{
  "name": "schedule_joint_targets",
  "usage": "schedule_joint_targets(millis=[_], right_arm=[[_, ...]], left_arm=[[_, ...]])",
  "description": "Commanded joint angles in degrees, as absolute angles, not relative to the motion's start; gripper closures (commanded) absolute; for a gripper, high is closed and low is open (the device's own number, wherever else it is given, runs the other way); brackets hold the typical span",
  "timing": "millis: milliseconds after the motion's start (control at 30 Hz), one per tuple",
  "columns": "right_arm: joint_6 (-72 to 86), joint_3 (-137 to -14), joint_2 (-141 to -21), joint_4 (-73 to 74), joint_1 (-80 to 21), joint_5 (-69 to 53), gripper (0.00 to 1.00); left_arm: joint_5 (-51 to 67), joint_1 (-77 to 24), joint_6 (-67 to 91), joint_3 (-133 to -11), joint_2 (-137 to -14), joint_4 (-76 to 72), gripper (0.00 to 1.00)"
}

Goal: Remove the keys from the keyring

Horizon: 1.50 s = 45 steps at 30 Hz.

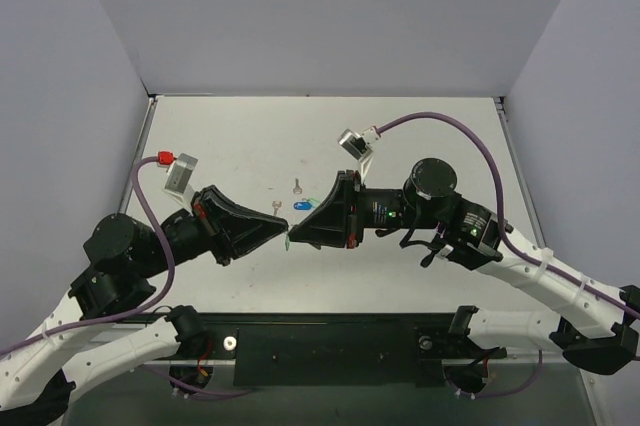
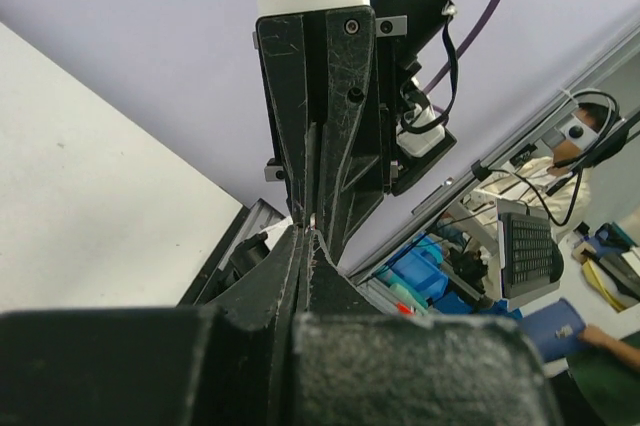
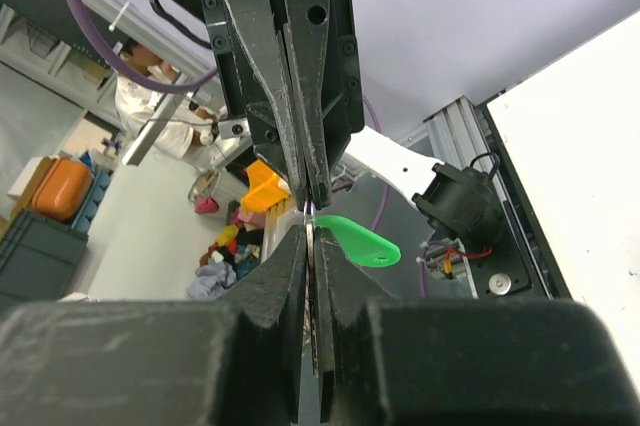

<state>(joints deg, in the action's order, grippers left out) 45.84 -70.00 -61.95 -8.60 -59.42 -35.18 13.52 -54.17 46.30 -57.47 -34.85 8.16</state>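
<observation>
Above the table's near middle, my two grippers meet tip to tip. My right gripper (image 3: 312,221) is shut on a thin metal edge, the keyring (image 3: 311,236). A green key (image 3: 360,241) tag sticks out sideways where the tips meet, and shows as a green speck (image 1: 287,239) from above. My left gripper (image 2: 305,233) is shut on its tip end; what sits between those jaws is hidden. A blue key (image 1: 301,206) tag and two bare silver keys (image 1: 297,185) (image 1: 277,205) lie loose on the white table, just beyond the grippers.
The white table (image 1: 420,136) has grey walls on three sides. A black rail (image 1: 330,341) holds both arm bases along the near edge. A purple cable (image 1: 440,121) arcs over the right arm.
</observation>
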Motion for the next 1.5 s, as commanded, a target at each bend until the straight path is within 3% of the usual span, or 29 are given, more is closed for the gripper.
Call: schedule_joint_targets(millis=[0,1467], right_arm=[[40.7,-74.6,-63.2,-3.4,-60.4,-36.9,1.00],[29.2,-85.4,-69.3,21.0,-64.0,-45.1,1.00]], left_arm=[[19.8,-54.4,42.5,-62.1,-36.8,12.4,1.00],[35.7,-54.4,28.2,-78.7,-49.7,34.2,1.00]])
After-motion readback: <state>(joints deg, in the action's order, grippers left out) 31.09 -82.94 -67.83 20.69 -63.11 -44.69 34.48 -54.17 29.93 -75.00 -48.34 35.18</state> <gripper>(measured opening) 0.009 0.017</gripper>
